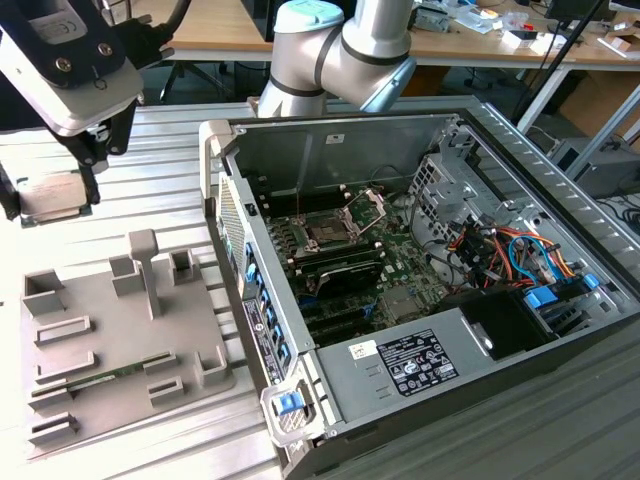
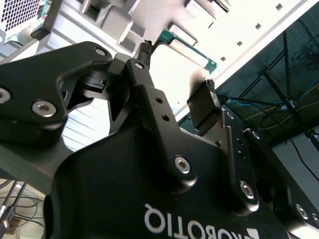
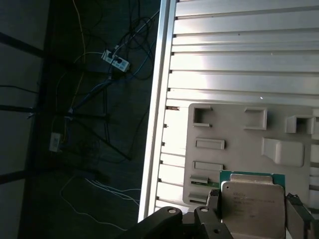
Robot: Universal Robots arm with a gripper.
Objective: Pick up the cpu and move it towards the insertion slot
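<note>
The tabletop [image 1: 170, 150] is made of pale, ribbed aluminium slats [image 3: 239, 59]. In the first wrist view strong light glares off them until they look almost white. Beyond its far edge stand wooden desks [image 1: 215, 25] with light tops. The desk toward the exterior view's right [image 1: 470, 45] is strewn with small clutter and rests on slanted grey metal legs [image 1: 545, 90]. Beside the tabletop's edge the floor [image 3: 30, 149] is dark and dim. A white power strip [image 3: 115, 59] lies on it among loose white cables [image 3: 94, 191] and thin dark frame bars [image 3: 94, 134]. In the second wrist view more cables [image 2: 299, 112] trail over the same dark floor.
</note>
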